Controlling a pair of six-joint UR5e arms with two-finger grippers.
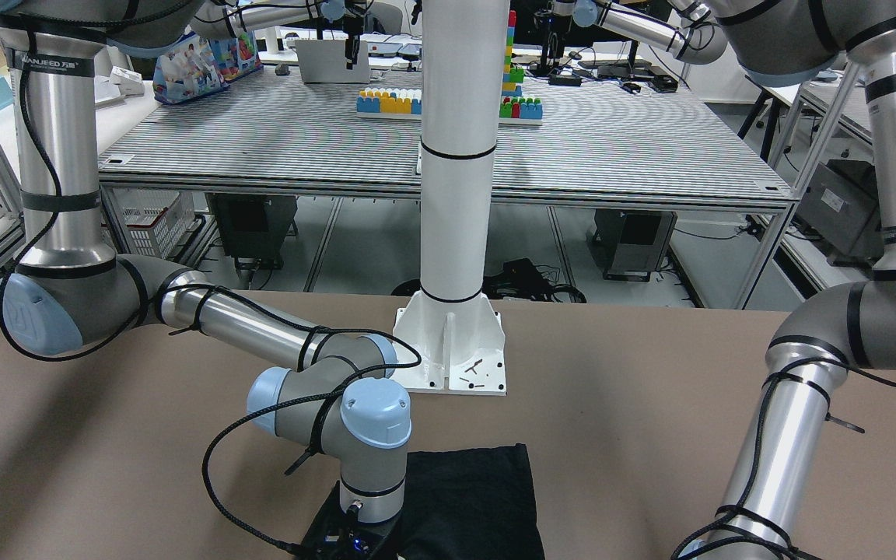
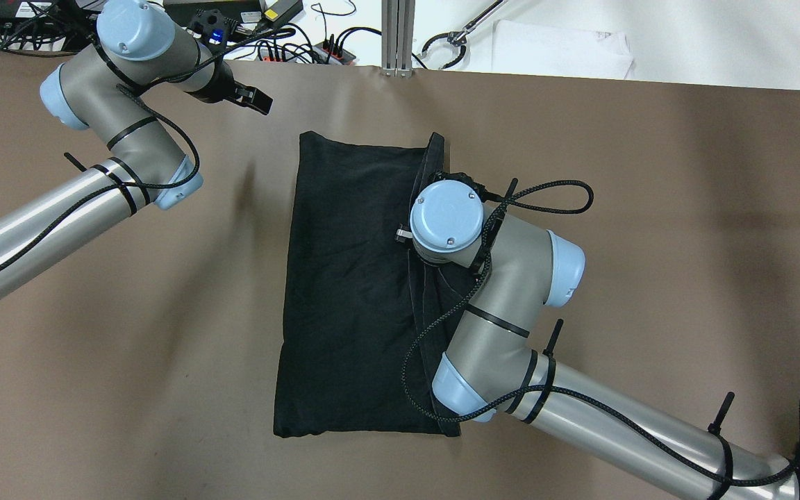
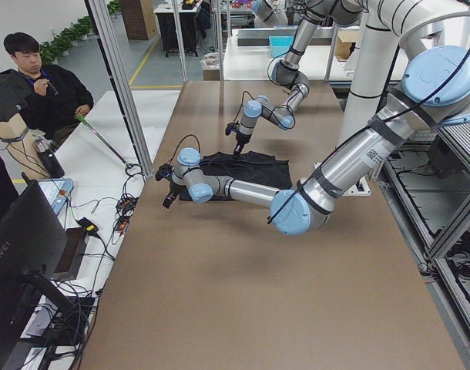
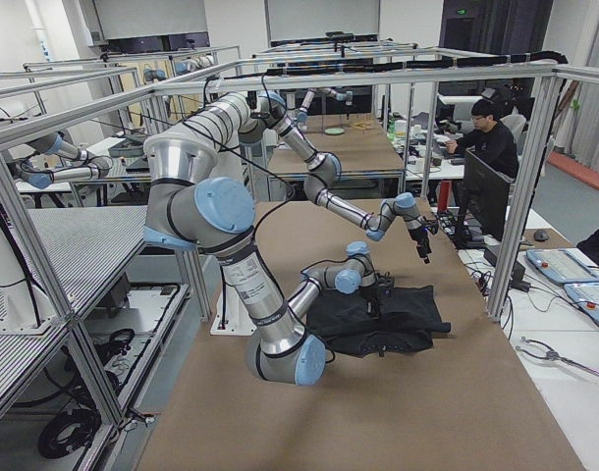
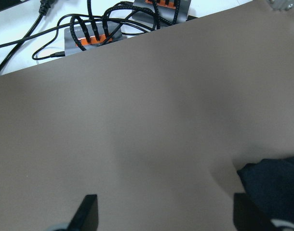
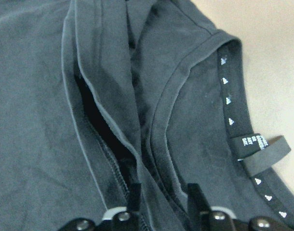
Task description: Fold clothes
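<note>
A: What filled most of the overhead view?

B: The brown table (image 2: pixel 650 173), almost edge to edge. At the centre of the frame lay the clothes (image 2: pixel 344 278), a single black piece spread flat as a tall rectangle, with doubled edges running down its right side.

A: And the arms?

B: The right arm (image 2: pixel 580 410) came in from the lower right corner and bent up over the cloth's right edge, its wrist pointing straight down. The left arm (image 2: pixel 39 215) entered from the left edge and ended in the upper left, off the cloth and over bare table.

A: The pincers?

B: From above, the right gripper (image 6: pixel 164 199) was hidden under its wrist. Its own camera showed the two fingers at the bottom of the frame drawn close above a ridge of layered hems, slightly open and not gripping the fabric. The left gripper (image 5: pixel 164 214) held nothing. Its fingers (image 5: pixel 86 214) stood wide apart along the bottom of its frame over bare table, with a corner of the black cloth at lower right.

A: Anything smaller?

B: In the front-facing view, the white pole's base plate (image 1: pixel 452 350) sat at centre, above the cloth and apart from it. In the right wrist view, a neck tape (image 6: pixel 227 101) with white marks ran down the right side, and a small black loop label (image 6: pixel 260 149) stuck out from it toward the table.
</note>
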